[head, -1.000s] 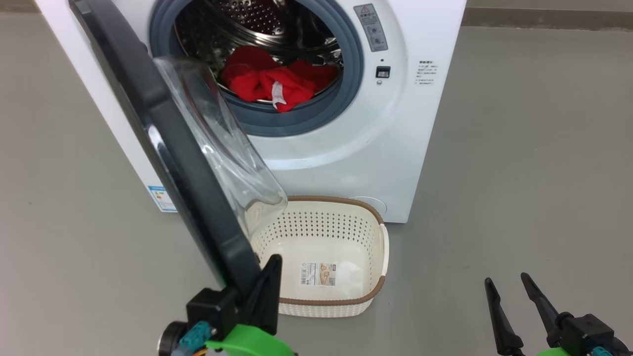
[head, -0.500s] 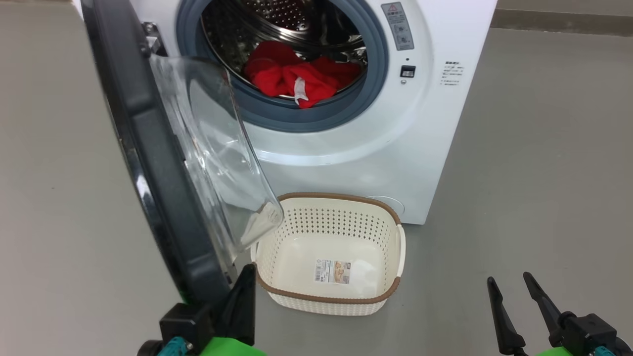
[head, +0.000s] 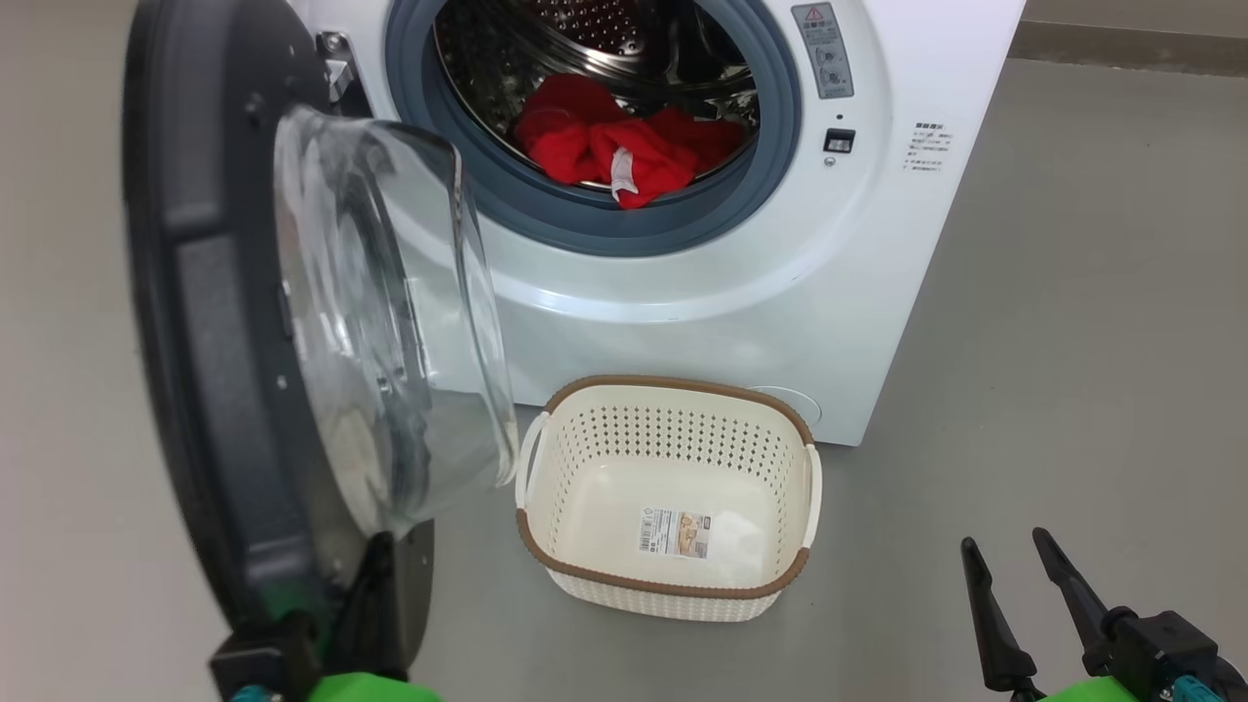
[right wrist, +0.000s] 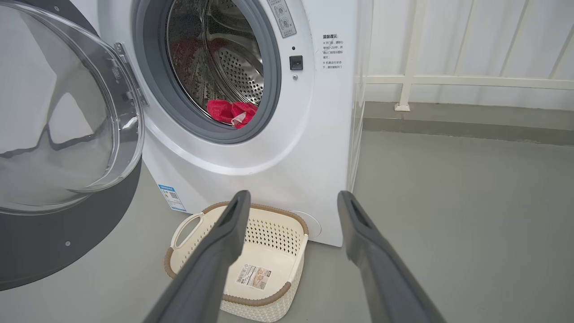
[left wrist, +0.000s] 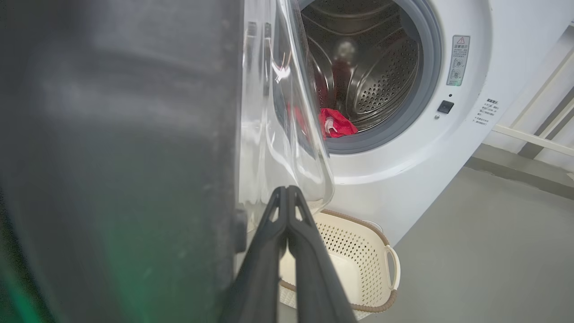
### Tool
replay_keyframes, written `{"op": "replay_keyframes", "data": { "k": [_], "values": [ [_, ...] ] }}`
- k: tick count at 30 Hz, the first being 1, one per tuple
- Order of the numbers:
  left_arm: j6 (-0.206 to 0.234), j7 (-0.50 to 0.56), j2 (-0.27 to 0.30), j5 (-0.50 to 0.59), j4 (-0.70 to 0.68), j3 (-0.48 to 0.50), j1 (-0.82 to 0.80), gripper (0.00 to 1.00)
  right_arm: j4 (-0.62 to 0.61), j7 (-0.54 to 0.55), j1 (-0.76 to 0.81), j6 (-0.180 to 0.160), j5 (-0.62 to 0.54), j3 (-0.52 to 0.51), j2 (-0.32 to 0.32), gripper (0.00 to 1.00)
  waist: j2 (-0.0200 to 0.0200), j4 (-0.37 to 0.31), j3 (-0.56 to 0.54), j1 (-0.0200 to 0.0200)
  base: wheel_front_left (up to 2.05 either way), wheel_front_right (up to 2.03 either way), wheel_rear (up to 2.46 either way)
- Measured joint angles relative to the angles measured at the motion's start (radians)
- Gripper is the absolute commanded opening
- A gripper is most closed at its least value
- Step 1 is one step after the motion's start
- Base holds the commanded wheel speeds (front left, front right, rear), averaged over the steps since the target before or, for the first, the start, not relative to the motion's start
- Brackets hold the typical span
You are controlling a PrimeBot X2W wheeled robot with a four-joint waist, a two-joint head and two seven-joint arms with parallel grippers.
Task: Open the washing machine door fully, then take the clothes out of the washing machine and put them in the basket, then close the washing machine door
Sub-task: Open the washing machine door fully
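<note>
Step one, opening the door fully, looked to be the step in hand and near its end: the big round glossy black washing machine door (head: 195,292), w/ its bulging clear glass bowl (head: 390,322), stood wide out to the left of the large white boxy front-loading washing machine (head: 780,322). The left jaws were pressed shut on nothing, low at the door's bottom edge, their long dark fingers (left wrist: 269,251) lying along its inner face just beside the bowl. Whether they touched it I couldn't tell. The right jaws were spread wide and empty, fingers (right wrist: 219,251) apart over the grey floor (head: 1072,341), well right of the basket. The bright red soft fabric clothes (head: 604,146) lay inside the perforated steel drum (head: 585,29) at its front lip, a white label hanging toward the grey rubber ring (head: 585,219). The small cream-white perforated plastic basket (head: 673,385) w/ a brown woven-look rim sat on the floor right below the opening, empty but for a sticker (head: 678,531). Next, prob.: left arm backs off the door, then one arm reaches through the ring—jaws wide—and pinches the fabric w/o scraping the drum.
</note>
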Motion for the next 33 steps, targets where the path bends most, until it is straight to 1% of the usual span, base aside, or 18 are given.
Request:
{"op": "replay_keyframes", "data": {
  "k": [8,13,20,23,30,33],
  "values": [
    [0.017,-0.034,0.034,-0.025,0.003,0.089,0.035,0.00,0.000,0.000,0.000,0.000,0.000,-0.002,0.000,1.00,0.0000,0.003,-0.003,0.0000,0.00,0.00,0.00],
    [0.018,-0.057,0.051,-0.050,0.007,0.146,0.042,0.00,0.000,0.000,-0.001,0.000,0.000,-0.003,0.000,1.00,0.0000,0.001,-0.001,0.0000,0.00,0.00,0.00],
    [0.028,-0.078,0.089,-0.052,0.039,0.212,0.049,0.00,-0.003,0.000,-0.008,0.000,-0.007,-0.006,0.000,1.00,0.0000,-0.003,0.011,0.0000,0.00,0.00,0.00],
    [0.027,-0.086,0.093,-0.051,0.057,0.233,0.049,0.00,-0.004,0.000,-0.008,0.000,-0.008,-0.014,0.000,1.00,0.0000,-0.003,0.018,0.0000,0.00,0.00,0.00],
    [0.001,-0.103,0.092,-0.058,0.110,0.318,0.043,0.00,-0.018,0.000,-0.012,0.000,-0.028,-0.025,0.000,1.00,0.0000,-0.005,0.049,0.0000,0.00,0.00,0.00],
    [-0.034,-0.104,0.091,-0.058,0.132,0.356,0.033,0.00,-0.026,0.000,-0.021,0.000,-0.039,-0.031,0.000,1.00,0.0000,-0.003,0.066,0.0000,0.00,0.00,0.00]
  ]
}}
